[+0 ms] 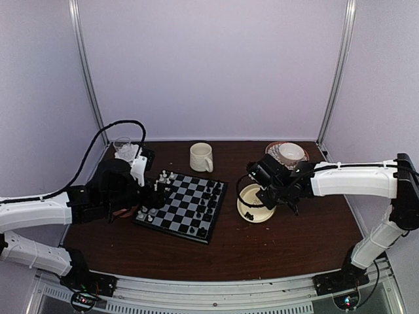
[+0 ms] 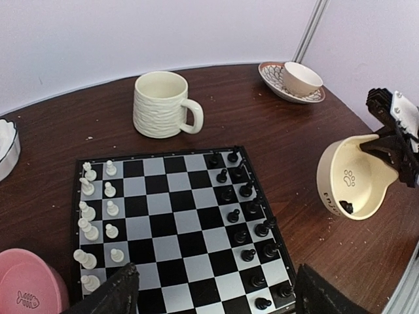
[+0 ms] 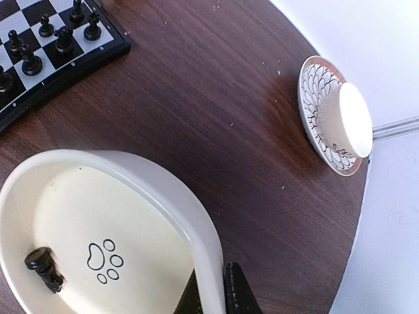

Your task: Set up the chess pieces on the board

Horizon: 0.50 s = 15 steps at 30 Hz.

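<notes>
The dark table (image 1: pixel 288 242) bears the board (image 2: pixel 177 226), a mug (image 2: pixel 160 104) and a saucer (image 2: pixel 271 74).

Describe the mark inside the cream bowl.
Black paw-print outline on the bowl, clearest in the right wrist view.

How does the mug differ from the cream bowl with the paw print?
The mug stands upright and free; the bowl is tilted, its rim pinched by the right gripper. The mug has a handle and ribbed wall; the bowl is smooth with a paw print. The bowl holds a black piece; the mug shows none. Both are cream.
</notes>
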Each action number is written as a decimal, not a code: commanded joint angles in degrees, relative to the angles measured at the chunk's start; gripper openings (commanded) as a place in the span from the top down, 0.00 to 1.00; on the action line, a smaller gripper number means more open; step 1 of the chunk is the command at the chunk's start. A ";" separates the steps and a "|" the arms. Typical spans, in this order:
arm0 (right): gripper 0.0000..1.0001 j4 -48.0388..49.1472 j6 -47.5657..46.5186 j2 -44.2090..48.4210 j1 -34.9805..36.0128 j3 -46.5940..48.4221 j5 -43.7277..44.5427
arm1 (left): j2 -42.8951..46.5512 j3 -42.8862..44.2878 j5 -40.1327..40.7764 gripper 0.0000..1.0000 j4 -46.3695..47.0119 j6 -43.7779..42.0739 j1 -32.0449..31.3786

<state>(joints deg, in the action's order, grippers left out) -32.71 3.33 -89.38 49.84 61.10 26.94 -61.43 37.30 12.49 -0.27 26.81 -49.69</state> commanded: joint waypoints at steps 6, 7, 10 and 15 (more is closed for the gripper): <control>1.00 3.53 -0.63 5.06 2.10 -1.87 8.01 | -4.65 3.90 -12.44 0.28 5.16 -5.17 -1.47; 1.00 4.12 -0.66 5.03 2.14 -2.13 6.98 | -5.27 4.34 -14.51 0.29 5.27 -5.79 -1.98; 1.00 4.84 -0.49 4.06 2.07 -2.19 3.84 | -7.07 5.45 -18.22 0.29 5.78 -6.67 -2.68; 1.00 8.01 -2.16 6.05 2.27 -3.69 -0.60 | -11.60 8.58 -26.56 0.29 6.45 -5.05 -2.69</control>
<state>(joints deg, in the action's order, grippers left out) -31.05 2.46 -86.48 52.01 58.43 29.10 -70.08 42.28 -5.32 2.83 21.93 -52.21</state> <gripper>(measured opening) 0.063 0.709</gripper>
